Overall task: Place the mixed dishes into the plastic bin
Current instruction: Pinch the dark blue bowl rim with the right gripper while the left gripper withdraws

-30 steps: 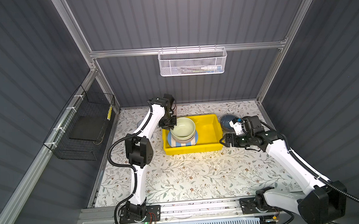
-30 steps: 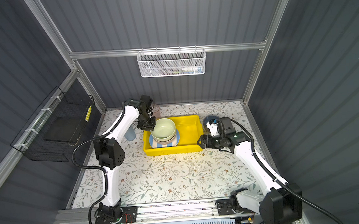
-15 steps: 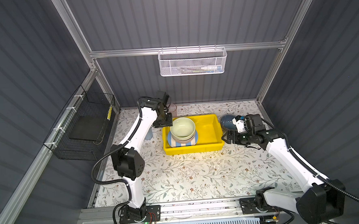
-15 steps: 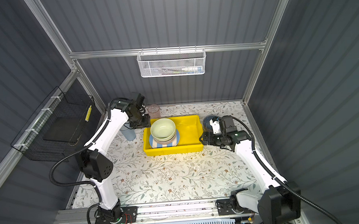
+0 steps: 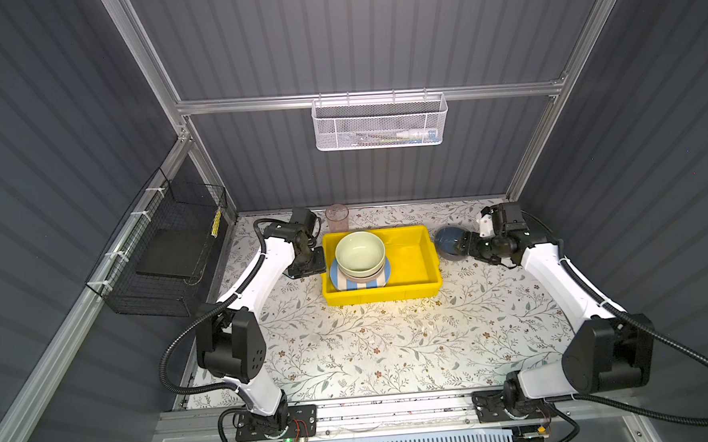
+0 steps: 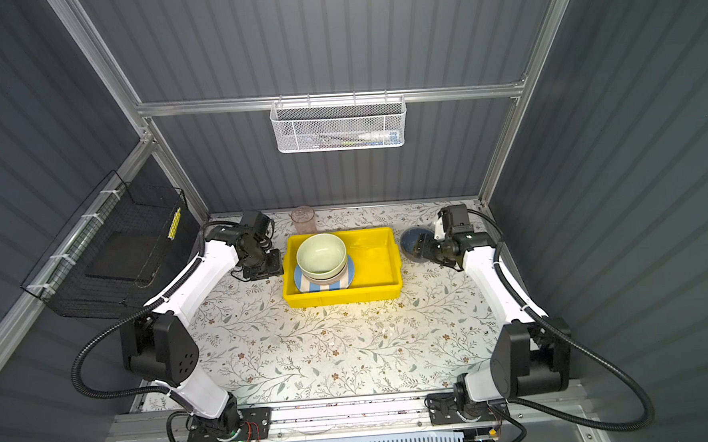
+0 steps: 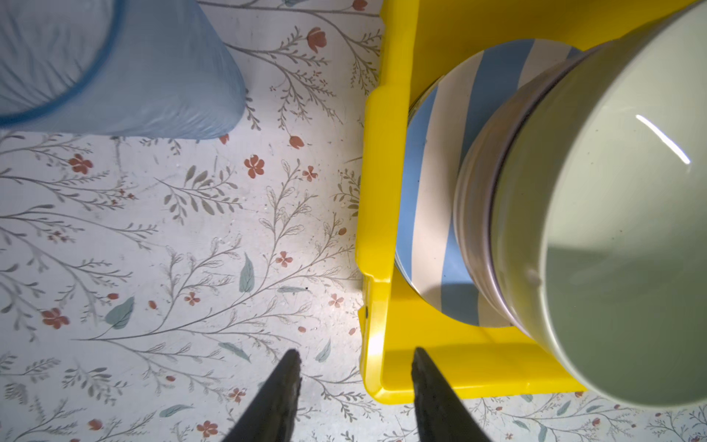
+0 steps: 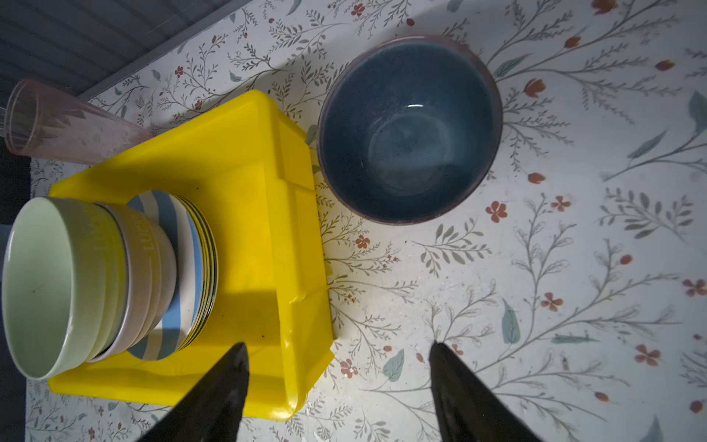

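The yellow plastic bin [image 5: 413,264] [image 6: 377,262] holds a blue-white striped plate [image 5: 349,284] [image 7: 440,183] with a lilac bowl [image 8: 149,264] and a pale green bowl [image 5: 360,251] [image 6: 320,253] stacked on it. A blue bowl [image 5: 448,242] [image 8: 409,130] stands on the table right of the bin. A pink tumbler [image 5: 337,218] [image 8: 65,130] stands behind the bin, and a blue tumbler [image 7: 126,72] stands left of it. My left gripper [image 5: 307,268] [image 7: 355,354] is open and empty beside the bin's left wall. My right gripper [image 5: 463,243] [image 8: 338,346] is open and empty next to the blue bowl.
A white mesh basket [image 5: 378,123] hangs on the back wall and a black wire basket [image 5: 167,256] on the left wall. The floral table cover [image 5: 371,346] stretches in front of the bin. The back wall is close behind the tumbler and the bowl.
My left gripper has let go of the pale green bowl and moved left, out of the bin. My right gripper has moved back toward the blue bowl, its jaws a little narrower.
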